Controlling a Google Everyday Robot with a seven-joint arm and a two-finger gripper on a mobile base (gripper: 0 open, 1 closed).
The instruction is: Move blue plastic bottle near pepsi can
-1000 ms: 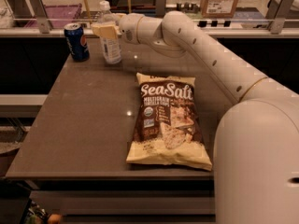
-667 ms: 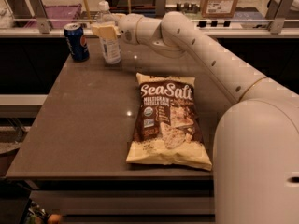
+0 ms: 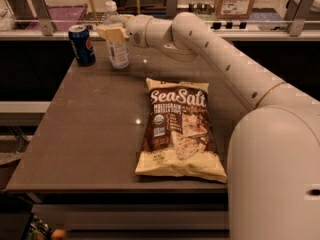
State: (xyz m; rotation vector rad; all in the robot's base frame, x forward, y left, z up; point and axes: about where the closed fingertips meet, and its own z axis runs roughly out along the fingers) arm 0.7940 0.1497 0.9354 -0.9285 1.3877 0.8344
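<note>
The blue plastic bottle (image 3: 116, 40), clear with a white cap and a pale label, stands upright at the far left of the table. The pepsi can (image 3: 82, 45), dark blue with a silver rim, stands just left of it with a small gap between them. My gripper (image 3: 113, 33) reaches in from the right at the bottle's upper half, its cream fingers around the bottle's shoulder.
A brown Sea Salt chip bag (image 3: 178, 129) lies flat in the middle of the grey table (image 3: 90, 134). My white arm (image 3: 220, 59) crosses the table's far right. A counter with a cardboard box (image 3: 236, 0) runs behind the table.
The gripper has opened at the bottle; bottle and can stand where they were.
</note>
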